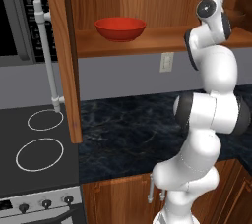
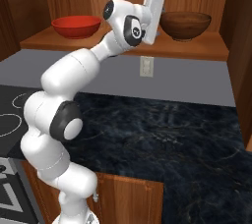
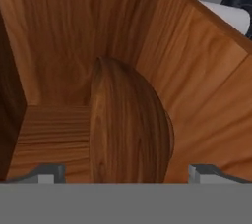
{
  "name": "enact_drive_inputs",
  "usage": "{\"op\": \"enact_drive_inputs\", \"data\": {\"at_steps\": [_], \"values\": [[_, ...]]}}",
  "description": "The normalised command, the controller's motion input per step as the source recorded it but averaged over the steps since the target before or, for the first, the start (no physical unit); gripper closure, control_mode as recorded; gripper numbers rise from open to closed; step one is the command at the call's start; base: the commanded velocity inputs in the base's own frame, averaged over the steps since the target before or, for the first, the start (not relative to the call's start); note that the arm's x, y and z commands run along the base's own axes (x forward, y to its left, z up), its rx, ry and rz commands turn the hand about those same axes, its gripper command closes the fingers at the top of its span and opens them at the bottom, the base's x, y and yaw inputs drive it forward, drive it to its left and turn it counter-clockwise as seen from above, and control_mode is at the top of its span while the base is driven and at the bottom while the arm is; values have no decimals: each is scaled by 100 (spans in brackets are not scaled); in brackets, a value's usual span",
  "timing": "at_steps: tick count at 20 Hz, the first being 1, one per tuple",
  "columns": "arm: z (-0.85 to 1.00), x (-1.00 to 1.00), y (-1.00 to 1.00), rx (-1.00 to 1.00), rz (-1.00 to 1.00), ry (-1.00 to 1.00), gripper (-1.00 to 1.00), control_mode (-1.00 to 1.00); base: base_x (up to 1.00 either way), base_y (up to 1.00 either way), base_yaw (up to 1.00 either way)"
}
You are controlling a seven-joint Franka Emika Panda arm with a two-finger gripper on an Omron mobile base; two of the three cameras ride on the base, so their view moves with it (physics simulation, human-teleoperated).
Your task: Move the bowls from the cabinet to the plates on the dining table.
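Both round bowls, glossy red (image 2: 76, 25) and wood-brown (image 2: 185, 24), are being kept upright, mouths up, on the wooden cabinet shelf (image 2: 206, 48); gripper (image 3: 125, 171) jaws are being held wide around the brown one.

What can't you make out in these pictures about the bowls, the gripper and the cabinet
- Brown bowl: in the left base view the arm covers it; in the hand view its lower part is hidden by the gripper's own body.
- Gripper: in the right base view the hand's own body hides the fingers.
- Red bowl: most of its inside is unseen in both base views, since the cameras sit too low.
- Cabinet: its top is cut off.
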Motion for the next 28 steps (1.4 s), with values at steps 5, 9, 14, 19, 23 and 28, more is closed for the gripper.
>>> {"op": "enact_drive_inputs", "data": {"at_steps": [5,9,14,19,23,28], "values": [[-10,18,-13,5,0,0,-100,-100,0,0,0],[-13,20,-10,4,0,0,-100,-100,0,0,0],[-13,25,-9,3,0,0,-100,-100,0,0,0],[-12,31,-8,3,0,0,-100,-100,0,0,0],[-11,37,-9,2,0,0,-100,-100,0,0,0],[-13,31,-9,2,0,0,100,-100,0,0,0]]}}
